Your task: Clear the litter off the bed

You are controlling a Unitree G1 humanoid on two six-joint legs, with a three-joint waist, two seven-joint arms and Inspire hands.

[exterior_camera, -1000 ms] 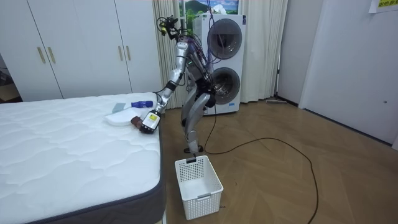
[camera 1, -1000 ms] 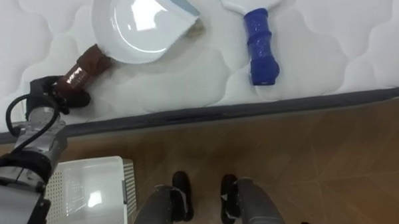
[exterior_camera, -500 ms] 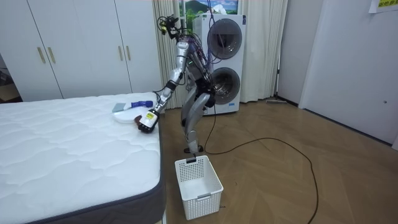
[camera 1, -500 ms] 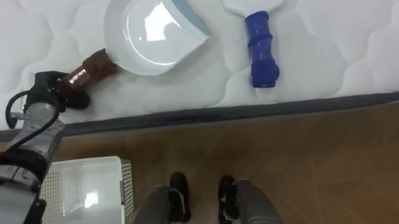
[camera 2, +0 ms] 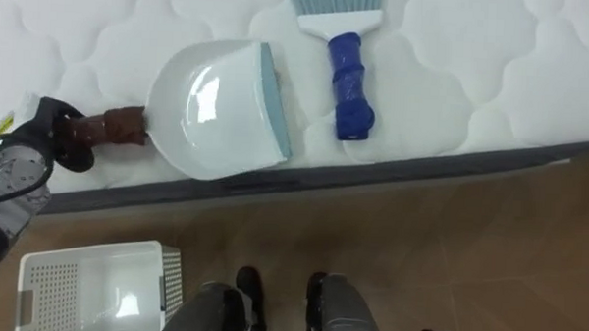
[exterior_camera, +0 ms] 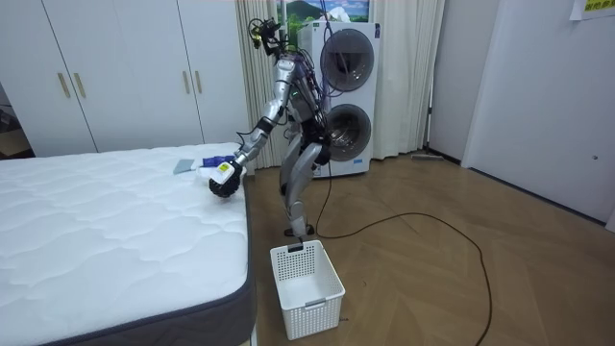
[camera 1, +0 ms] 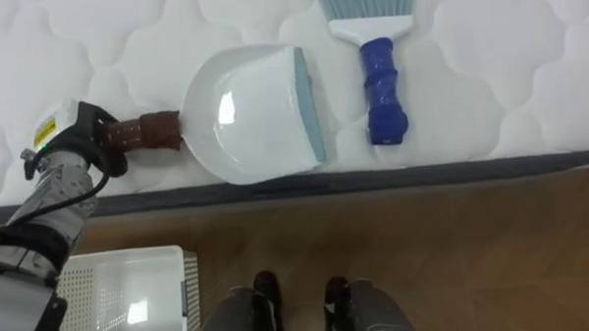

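**Q:** Where does the robot stand?
**A:** It stands on the floor (camera 1: 468, 250), upright at the long edge of the bed (camera 1: 494, 84). A basket (camera 1: 123, 292) sits on the floor at its left, close to the bed's side.

**Q:** What is the state of the left hand?
**A:** The left hand (camera 1: 84, 139) rests on the bed near the edge. Its fingers (camera 1: 113, 159) are closed round the brown handle (camera 1: 153, 131) of the dustpan (camera 1: 252, 115).

**Q:** Where is the dustpan?
**A:** It lies on the bed, its near side at the bed's edge. The handle points to the robot's left, and the blue-grey lip (camera 1: 309, 112) faces right.

**Q:** Where is the brush?
**A:** The brush (camera 1: 381, 80) lies on the bed just to the right of the dustpan's lip, with a narrow gap between them. Its blue grip points toward the bed's edge. Its bristles point away from the edge and run out of the top of the view.

**Q:** Does anything hold the brush?
**A:** No. It lies free on the bed.
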